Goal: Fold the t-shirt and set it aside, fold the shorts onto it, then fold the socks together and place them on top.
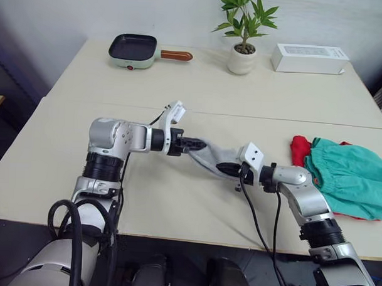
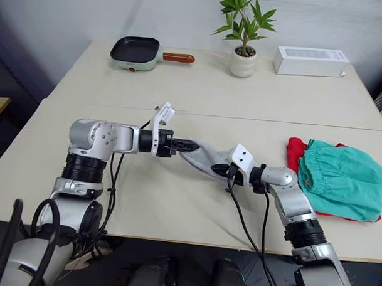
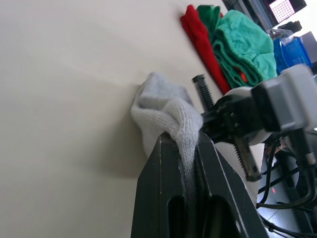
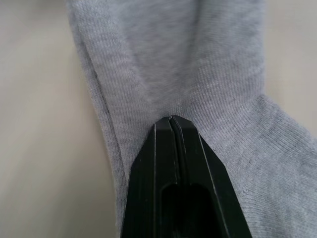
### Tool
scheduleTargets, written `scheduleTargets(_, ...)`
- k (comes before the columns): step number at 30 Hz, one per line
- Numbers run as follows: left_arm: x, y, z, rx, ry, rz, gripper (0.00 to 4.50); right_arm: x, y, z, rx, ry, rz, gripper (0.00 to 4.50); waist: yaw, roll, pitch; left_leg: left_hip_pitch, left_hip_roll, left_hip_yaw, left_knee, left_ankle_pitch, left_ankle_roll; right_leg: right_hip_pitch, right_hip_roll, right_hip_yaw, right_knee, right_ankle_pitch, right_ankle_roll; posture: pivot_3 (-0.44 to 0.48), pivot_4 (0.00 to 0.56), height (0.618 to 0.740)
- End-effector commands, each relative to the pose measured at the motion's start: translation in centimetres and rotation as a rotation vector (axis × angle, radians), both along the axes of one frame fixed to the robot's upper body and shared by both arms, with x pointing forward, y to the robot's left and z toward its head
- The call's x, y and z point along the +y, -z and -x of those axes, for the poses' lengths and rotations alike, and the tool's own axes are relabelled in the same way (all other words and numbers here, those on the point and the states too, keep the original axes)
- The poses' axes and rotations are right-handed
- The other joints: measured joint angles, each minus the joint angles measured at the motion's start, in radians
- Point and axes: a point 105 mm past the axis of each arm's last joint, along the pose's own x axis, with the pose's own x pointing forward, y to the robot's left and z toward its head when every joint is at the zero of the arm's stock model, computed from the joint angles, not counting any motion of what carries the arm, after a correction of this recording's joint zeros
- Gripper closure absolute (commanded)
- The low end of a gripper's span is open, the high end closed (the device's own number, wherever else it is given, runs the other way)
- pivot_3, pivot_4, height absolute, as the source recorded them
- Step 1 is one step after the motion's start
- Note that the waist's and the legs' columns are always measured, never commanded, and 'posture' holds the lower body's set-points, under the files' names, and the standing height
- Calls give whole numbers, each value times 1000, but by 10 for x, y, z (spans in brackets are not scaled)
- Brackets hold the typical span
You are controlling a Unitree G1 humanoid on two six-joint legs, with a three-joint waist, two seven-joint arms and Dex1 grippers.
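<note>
Both tools, left (image 1: pixel 197 143) and right (image 1: pixel 224 168), pinch opposite ends of the limp, light grey ankle socks (image 1: pixel 210 157) above the pale desk (image 1: pixel 176 199); edge grips suit them.

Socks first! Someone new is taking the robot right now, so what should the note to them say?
Left claw: shut on the socks, pinching one end.
Right claw: shut on the socks at the other end; they hang stretched between the two, above the table.
Done: shorts lie folded on the t-shirt, on the robot's right.
Left: fold the socks together and place them on top of that pile.
</note>
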Motion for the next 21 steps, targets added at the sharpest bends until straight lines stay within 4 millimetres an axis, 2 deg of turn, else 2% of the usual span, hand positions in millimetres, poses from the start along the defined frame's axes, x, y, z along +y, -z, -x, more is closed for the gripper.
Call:
scheduleTargets(1,-26,-16,-5,-120,64,1,4486,-2,3,3,11,19,18,4500,-1,0,0,0,-1,0,0,0,0,0,0,0,0,0,0,0,150,740)
scheduleTargets(4,-52,-5,-10,-163,99,-36,4486,-9,1,3,4,69,17,4500,-4,0,0,0,-1,1,-1,0,0,0,0,0,0,0,0,0,150,740)
scheduleTargets(10,-72,23,-2,-218,199,-73,4486,-26,-10,11,-9,161,-25,4500,-5,0,0,0,0,2,-2,0,0,-2,0,-1,0,0,0,0,150,740)
scheduleTargets(11,-73,27,0,-214,211,-76,4056,-31,-11,12,-3,192,-47,4500,-5,0,0,0,0,2,-2,0,0,-2,0,-1,0,0,0,0,150,740)
scheduleTargets(14,-71,39,5,-245,253,-94,3460,-44,-11,19,1,250,-65,4500,-4,0,0,0,0,2,-2,0,0,-1,-1,-1,0,0,0,0,150,740)
scheduleTargets(15,-70,41,6,-268,253,-83,3129,-50,-11,23,1,265,-74,4500,-4,0,0,0,0,2,-2,0,0,-1,-1,-1,-1,0,0,0,150,740)
scheduleTargets(18,-68,32,1,-355,207,14,2222,-64,-15,32,3,306,-99,4500,-4,-1,0,0,1,2,-1,0,1,-1,-2,-1,-1,0,0,0,150,740)
scheduleTargets(21,-66,17,6,-456,240,130,1247,-75,-17,37,5,338,-103,4500,-4,-1,0,0,1,2,-1,0,1,-1,-3,-1,-5,0,0,0,150,740)
